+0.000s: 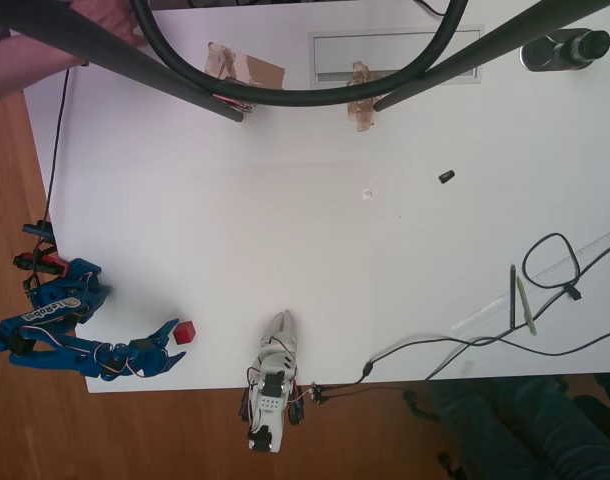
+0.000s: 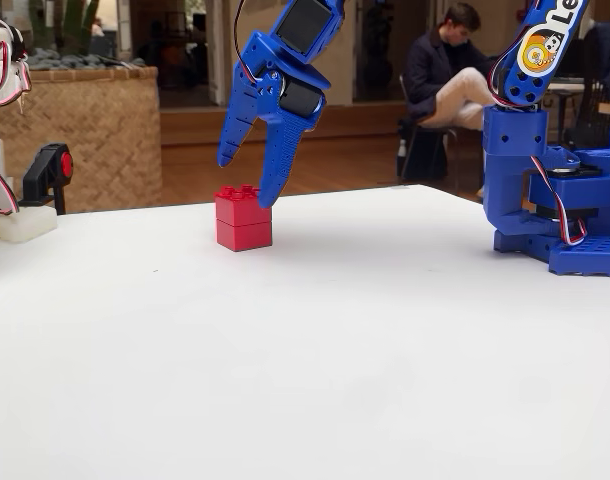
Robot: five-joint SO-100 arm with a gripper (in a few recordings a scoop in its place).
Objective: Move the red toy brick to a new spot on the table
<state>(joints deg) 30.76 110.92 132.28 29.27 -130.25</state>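
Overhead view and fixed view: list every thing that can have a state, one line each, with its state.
Small red studded plastic toy brick: upright on the white table, not lifted.
Blue claw: open, tips pointing down over the brick, one finger at its right edge.
Small black piece: lying loose on the table.

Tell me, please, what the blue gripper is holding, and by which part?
Nothing: the blue two-finger gripper hangs open just above the small red studded plastic brick.

The small studded plastic toy brick (image 2: pixel 243 220) is bright red, near the front-left corner of the plain matte white rectangular table (image 1: pixel 285 230) in the overhead view. The two-finger plastic gripper (image 2: pixel 247 172) is deep blue. A tiny piece (image 1: pixel 446 177) toward the table's right edge is black.
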